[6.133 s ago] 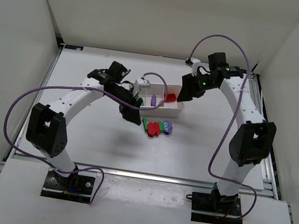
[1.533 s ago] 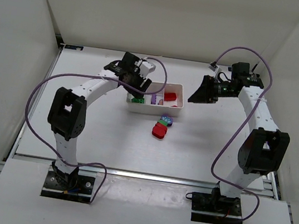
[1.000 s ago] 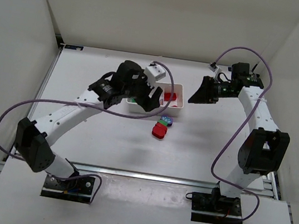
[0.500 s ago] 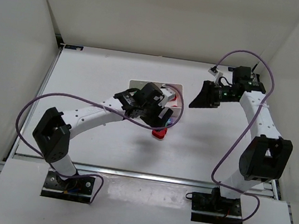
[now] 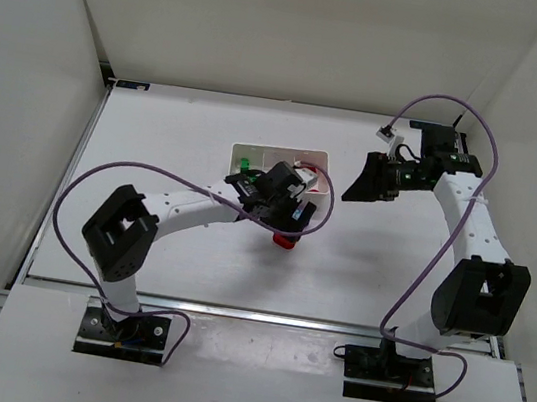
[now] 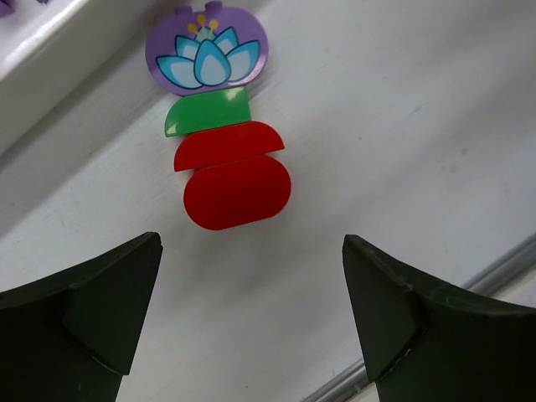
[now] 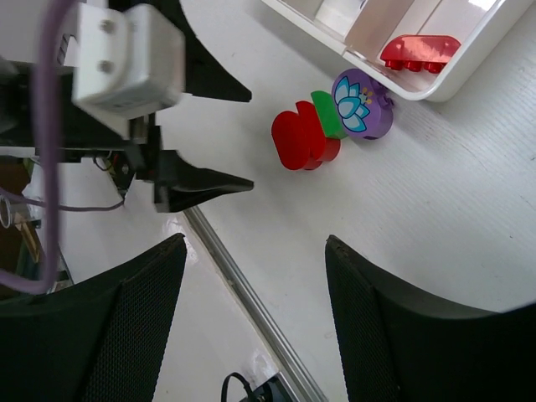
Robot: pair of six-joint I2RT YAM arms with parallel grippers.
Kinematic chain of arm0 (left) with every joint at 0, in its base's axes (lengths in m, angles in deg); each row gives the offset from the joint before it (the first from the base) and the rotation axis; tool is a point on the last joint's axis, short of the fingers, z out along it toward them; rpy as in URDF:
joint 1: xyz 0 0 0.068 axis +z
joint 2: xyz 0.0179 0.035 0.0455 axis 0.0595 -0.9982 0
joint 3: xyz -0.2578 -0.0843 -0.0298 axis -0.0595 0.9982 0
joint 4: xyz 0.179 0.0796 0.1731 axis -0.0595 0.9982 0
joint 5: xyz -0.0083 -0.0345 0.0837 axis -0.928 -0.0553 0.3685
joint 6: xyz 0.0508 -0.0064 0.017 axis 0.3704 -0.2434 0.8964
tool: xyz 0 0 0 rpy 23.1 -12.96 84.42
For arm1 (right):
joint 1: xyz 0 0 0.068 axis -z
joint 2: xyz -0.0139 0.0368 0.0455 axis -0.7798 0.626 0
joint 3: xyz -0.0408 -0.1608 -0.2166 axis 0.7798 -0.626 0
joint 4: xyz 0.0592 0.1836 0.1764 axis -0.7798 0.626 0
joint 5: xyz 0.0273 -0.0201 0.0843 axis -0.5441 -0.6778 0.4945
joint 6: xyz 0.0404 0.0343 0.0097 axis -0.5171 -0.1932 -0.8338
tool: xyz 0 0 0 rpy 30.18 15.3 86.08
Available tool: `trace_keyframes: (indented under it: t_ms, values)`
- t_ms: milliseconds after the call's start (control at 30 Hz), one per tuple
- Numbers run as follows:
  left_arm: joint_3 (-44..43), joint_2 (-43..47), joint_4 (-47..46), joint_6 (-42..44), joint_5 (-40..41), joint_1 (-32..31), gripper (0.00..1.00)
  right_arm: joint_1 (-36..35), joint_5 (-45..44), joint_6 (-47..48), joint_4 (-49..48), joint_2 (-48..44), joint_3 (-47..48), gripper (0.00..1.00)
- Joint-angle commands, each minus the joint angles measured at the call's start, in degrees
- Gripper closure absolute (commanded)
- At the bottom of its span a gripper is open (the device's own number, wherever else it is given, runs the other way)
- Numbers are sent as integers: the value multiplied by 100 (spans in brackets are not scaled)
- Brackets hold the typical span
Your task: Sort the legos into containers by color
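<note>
A stuck-together stack [image 6: 222, 134] lies on the table just in front of the white tray [image 5: 256, 149]: a purple round piece with a lotus print, a green piece and two red pieces. It also shows in the top view [image 5: 285, 242] and the right wrist view [image 7: 331, 121]. My left gripper [image 6: 251, 285] is open and empty, hovering over the stack. My right gripper [image 7: 255, 276] is open and empty, held high to the right of the tray [image 7: 377, 71]. A red brick [image 7: 419, 50] lies in the tray's right compartment and a green brick [image 5: 243, 165] in its left one.
The tray's rim [image 6: 33, 50] runs close behind the stack. A metal rail [image 7: 251, 293] borders the table's near edge. My left gripper [image 7: 230, 134] and its purple cable show in the right wrist view. White walls enclose the table.
My left arm has swung from the tray's left compartment, where a green brick now lies, forward to above the stack. My right gripper has shifted slightly and stayed open.
</note>
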State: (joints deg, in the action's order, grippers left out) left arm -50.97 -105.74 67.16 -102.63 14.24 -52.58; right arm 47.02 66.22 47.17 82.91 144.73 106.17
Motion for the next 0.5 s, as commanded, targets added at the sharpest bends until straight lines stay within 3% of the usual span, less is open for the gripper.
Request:
trace_keyframes:
  t_ms: [0,467]
  values:
    - [-47,-180,-173,-166,350,-49,0,80,1,124,71,-206,-28,29]
    - [67,-656,-559,-315,456,-67,1,309,72,159,106,-285,-160,28]
